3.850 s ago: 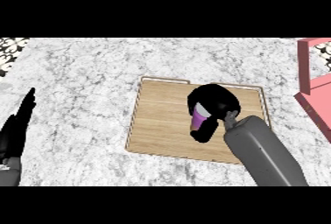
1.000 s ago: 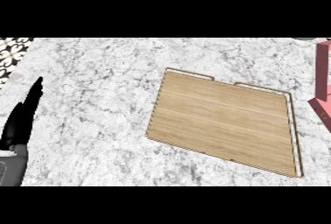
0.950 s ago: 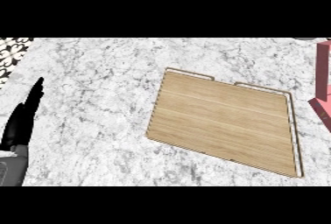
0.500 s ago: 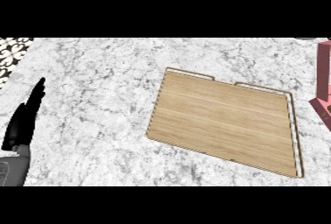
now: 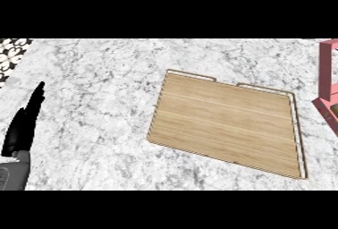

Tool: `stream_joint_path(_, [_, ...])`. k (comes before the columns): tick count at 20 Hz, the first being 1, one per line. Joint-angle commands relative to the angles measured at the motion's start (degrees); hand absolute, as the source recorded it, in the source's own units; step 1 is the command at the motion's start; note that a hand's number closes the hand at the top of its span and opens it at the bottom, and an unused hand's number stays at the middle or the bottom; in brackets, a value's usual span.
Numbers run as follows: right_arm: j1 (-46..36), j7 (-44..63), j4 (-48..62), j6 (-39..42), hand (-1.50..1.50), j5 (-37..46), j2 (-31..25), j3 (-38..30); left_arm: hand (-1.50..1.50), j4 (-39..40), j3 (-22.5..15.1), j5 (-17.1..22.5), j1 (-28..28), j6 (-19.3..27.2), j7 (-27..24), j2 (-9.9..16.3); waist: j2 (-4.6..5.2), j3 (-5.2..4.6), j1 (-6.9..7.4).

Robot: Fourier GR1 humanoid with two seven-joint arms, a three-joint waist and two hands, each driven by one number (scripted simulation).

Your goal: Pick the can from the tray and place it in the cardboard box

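Observation:
The wooden tray (image 5: 224, 125) lies flat on the marble counter (image 5: 92, 89), right of the middle, with nothing on it. No can shows anywhere. At the right edge stands part of a pink box (image 5: 325, 71), cut off by the frame; a small dark patch shows inside it, and I cannot tell what it is. My left hand (image 5: 23, 127) rests at the left edge, fingers straight and pointing up, holding nothing. My right hand does not show.
A strip of black-and-white patterned tile (image 5: 13, 49) shows at the top left corner. Bare marble spreads between my left hand and the tray, and along the counter's far side.
3.9 s ago my right hand held a purple can over the tray; both are now out of view. Over the last second the view has shifted slightly, so the tray and pink box sit further left in the picture.

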Motion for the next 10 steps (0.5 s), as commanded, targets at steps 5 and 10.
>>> stream_joint_path(5, [6.4,-3.0,2.4,8.5,-1.50,-6.4,-7.7,-6.7,0.00,1.0,-0.3,-1.0,1.6,1.8,-1.7,-1.7,0.00,0.06,-1.07])
stream_joint_path(10, [12.0,-4.0,3.2,12.0,-1.50,-8.2,-12.4,-8.8,0.00,0.4,1.3,0.5,-0.6,-0.2,0.1,0.5,0.06,0.29,-1.79])
